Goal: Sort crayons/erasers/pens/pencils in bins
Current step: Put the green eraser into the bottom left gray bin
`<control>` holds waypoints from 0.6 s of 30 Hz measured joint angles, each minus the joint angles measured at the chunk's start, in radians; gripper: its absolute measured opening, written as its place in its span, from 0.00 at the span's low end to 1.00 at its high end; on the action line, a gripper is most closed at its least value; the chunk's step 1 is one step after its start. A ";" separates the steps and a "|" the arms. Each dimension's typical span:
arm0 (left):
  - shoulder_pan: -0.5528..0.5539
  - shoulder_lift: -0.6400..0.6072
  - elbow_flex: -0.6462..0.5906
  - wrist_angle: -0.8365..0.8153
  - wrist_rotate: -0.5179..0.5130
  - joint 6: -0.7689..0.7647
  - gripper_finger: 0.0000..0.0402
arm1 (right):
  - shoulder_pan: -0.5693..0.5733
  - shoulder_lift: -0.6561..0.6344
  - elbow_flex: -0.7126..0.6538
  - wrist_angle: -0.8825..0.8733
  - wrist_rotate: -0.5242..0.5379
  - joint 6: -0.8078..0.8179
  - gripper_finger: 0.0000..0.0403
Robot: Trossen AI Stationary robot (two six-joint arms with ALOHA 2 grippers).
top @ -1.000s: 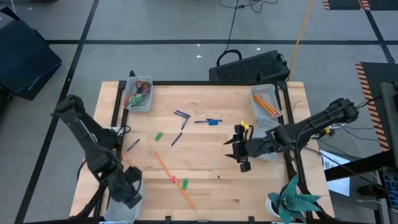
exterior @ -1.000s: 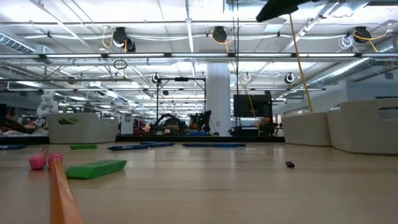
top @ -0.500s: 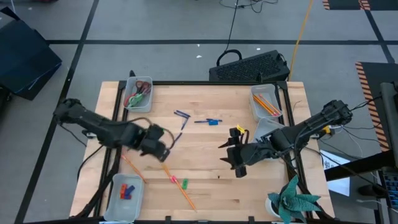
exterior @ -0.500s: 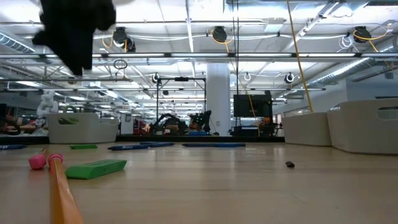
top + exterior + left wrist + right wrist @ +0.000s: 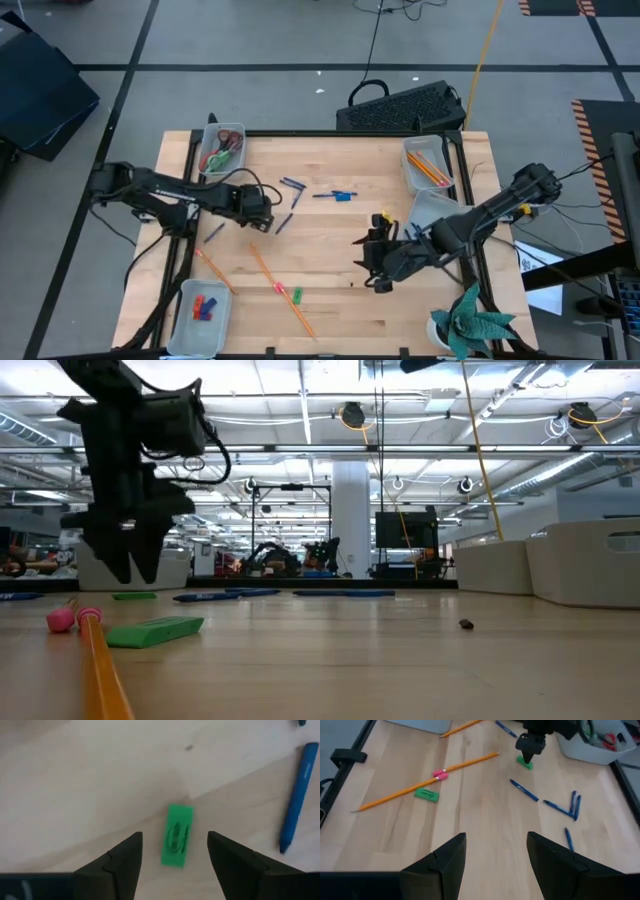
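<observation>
Since half a second ago the left gripper [image 5: 262, 216] has travelled farther along the table and come lower, and it now hangs just above a small green eraser [image 5: 177, 836]; in the high view the gripper covers that eraser completely. Its jaws stand apart, with the eraser seen between them in the left wrist view and not touched by either finger. A blue pen [image 5: 296, 797] lies just beside the eraser, its upper end just short of the picture's edge.

The right gripper [image 5: 372, 268] has slid slightly nearer the front edge of the table [image 5: 330, 270] and hovers over bare wood, jaws apart and holding nothing.

A second green eraser [image 5: 297, 295] lies near the front edge, touching a long orange pencil [image 5: 281, 291] with a pink end. Several more pens [image 5: 292, 186] lie scattered mid-table.

Four bins sit near the corners: the front left bin [image 5: 199, 312] holds short red and blue erasers [image 5: 203, 306], the back left bin [image 5: 223, 150] holds scissors, the back right bin [image 5: 430, 166] holds orange pencils, and the right-side bin [image 5: 437, 208] is partly hidden by the right arm, so its contents are hard to make out.
</observation>
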 joint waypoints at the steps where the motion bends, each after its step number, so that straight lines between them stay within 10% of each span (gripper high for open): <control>1: 0.004 0.006 -0.013 0.020 0.000 0.007 0.54 | 0.000 0.010 0.000 0.006 -0.001 0.002 0.50; 18: -0.085 0.179 -0.014 0.088 -0.067 -0.045 0.33 | -0.042 0.046 0.000 0.109 -0.003 0.002 0.50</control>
